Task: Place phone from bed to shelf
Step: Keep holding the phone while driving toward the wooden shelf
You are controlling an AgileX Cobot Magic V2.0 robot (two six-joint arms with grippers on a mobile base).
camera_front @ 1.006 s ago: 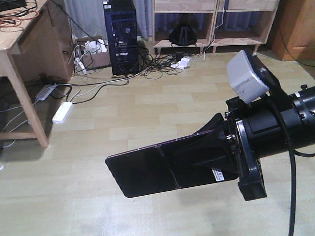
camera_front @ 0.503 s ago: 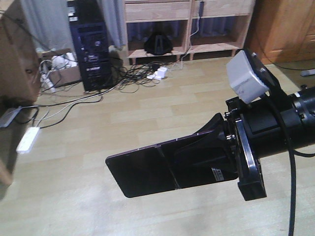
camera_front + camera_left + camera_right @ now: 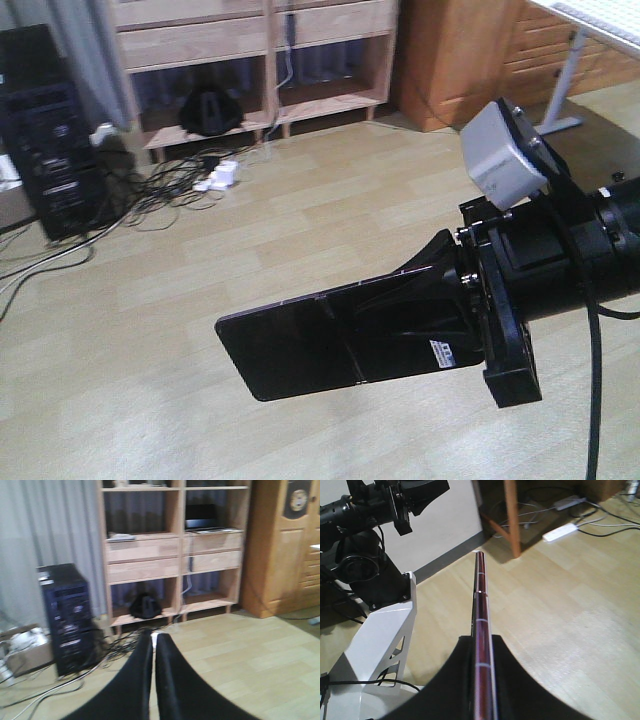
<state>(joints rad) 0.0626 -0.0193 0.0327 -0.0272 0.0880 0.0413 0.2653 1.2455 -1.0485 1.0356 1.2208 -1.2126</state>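
Right hand (image 3: 360,335) clamps phone (image 3: 285,345); long axis along hand, free end left.

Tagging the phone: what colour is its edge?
Pinkish-red metallic along the edge of the phone; it shows best in the right wrist view.

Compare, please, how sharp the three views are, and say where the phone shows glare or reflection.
Exterior front-facing: the phone is crisp, no glare on its black face; the shelf behind is softer. Left wrist: blurred throughout, shelf and computer tower smeared. Right wrist: sharp, a pale sheen along the phone's pinkish edge.
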